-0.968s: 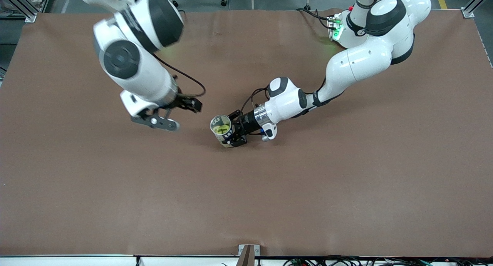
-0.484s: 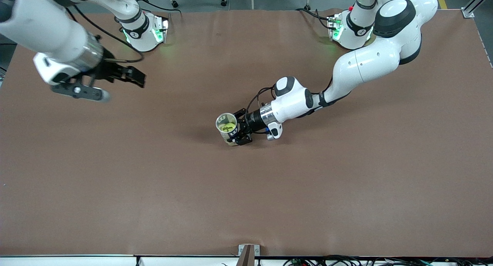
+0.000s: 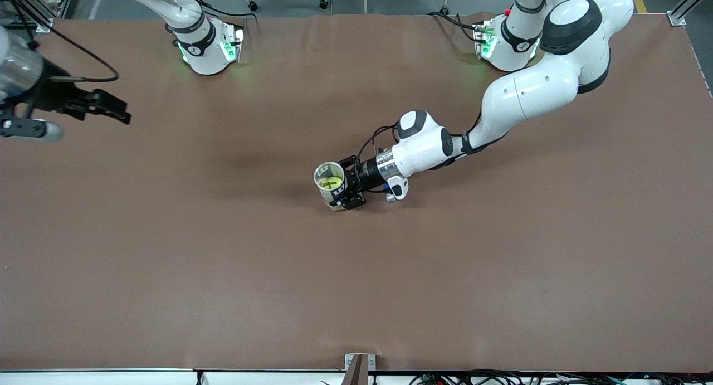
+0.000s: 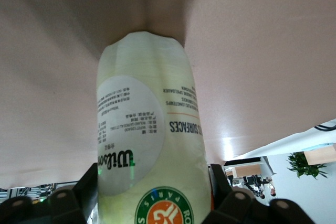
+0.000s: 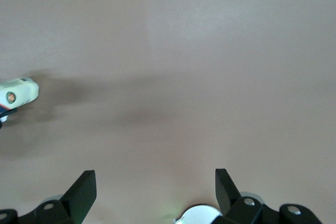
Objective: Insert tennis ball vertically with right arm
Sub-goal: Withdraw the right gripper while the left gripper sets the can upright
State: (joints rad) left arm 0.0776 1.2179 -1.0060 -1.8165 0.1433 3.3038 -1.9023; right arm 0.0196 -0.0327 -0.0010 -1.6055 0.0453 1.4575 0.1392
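Ball sits in can between left jaws, grip unclear. Can reads "Wilson". Right jaws spread, over counter.

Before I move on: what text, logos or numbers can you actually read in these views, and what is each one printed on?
"Wilson": on the white oval label of the tennis ball can, left wrist view.
"...SURFACES": dark print on the can's side; the start is hidden.
Round green and orange emblem near the can's base: "PARIS" readable, other lettering cut off.
Small print blocks on the can: too small to read.
Dark print on the tennis ball in the can: too small to read.
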